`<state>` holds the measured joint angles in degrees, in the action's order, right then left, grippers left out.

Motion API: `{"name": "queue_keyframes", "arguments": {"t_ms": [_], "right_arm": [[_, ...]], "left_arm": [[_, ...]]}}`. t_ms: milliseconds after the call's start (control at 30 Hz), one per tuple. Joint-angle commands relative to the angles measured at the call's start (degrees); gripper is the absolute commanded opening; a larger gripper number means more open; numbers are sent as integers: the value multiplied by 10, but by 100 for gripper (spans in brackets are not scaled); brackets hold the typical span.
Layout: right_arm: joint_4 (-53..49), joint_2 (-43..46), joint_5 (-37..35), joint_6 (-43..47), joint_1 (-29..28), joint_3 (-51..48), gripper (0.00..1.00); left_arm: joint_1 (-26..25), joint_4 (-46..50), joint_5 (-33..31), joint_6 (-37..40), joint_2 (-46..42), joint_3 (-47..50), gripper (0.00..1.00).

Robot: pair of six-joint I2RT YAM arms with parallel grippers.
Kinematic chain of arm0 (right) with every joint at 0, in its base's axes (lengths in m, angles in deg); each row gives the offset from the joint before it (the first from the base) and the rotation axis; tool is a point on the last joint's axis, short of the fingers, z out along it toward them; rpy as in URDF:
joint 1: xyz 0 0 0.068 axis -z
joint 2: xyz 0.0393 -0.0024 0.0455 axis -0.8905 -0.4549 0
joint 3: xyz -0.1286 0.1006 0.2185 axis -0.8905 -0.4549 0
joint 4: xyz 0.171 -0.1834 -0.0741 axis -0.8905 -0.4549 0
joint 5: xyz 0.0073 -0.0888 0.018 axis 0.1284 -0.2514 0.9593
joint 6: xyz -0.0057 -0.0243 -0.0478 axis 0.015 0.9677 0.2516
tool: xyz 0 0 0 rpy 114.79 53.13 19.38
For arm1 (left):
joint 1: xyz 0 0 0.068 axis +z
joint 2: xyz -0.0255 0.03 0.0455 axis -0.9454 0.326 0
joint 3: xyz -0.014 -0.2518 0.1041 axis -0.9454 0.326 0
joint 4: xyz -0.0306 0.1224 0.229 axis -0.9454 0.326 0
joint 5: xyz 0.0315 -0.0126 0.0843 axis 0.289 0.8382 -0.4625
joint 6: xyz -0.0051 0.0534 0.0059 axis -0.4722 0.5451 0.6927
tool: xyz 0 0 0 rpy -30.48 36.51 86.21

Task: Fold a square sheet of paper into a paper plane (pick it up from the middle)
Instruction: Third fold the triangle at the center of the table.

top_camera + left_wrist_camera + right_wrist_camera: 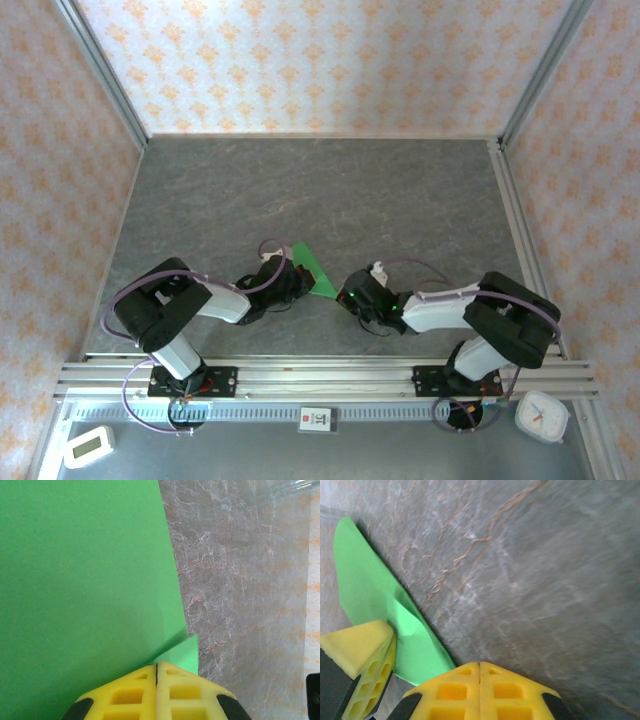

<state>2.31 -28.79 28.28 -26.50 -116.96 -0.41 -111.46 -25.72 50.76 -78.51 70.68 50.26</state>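
Note:
The square sheet of paper is bright green and folded into at least two layers, lying near the table's front middle between my two grippers. In the left wrist view the sheet of paper spreads up and left, and its layers run together at the tips of my left gripper, which is shut on it. My right gripper is shut with nothing in it, just right of the paper's near corner. From the right wrist camera the left gripper's yellow fingers press against the paper. From above, the left gripper and right gripper are close together.
The grey marble table lies open behind the arms, with patterned walls on three sides. An aluminium rail carries both bases. A white clock sits at the front right, a small white device at the front left.

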Motion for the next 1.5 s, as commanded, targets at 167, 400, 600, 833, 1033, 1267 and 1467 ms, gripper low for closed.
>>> {"name": "queue_keyframes", "arguments": {"t_ms": [167,400,600,833,1033,1267,1467], "right_arm": [[-193,130,-60,71,39,-32,0],[-61,134,57,140,39,-3,0],[-2,39,81,142,19,44,0],[20,-27,86,134,10,68,0],[43,-74,78,112,7,43,0],[53,-82,75,81,7,14,0],[54,-85,77,68,7,6,0]], "left_arm": [[5,107,-25,8,24,22,0],[5,104,-25,9,26,22,0],[5,105,-24,11,30,18,0],[5,105,-25,10,26,19,0],[5,110,-22,13,18,16,0],[3,135,-10,18,-20,0,0],[-29,174,-34,-16,-85,-19,0]]}}
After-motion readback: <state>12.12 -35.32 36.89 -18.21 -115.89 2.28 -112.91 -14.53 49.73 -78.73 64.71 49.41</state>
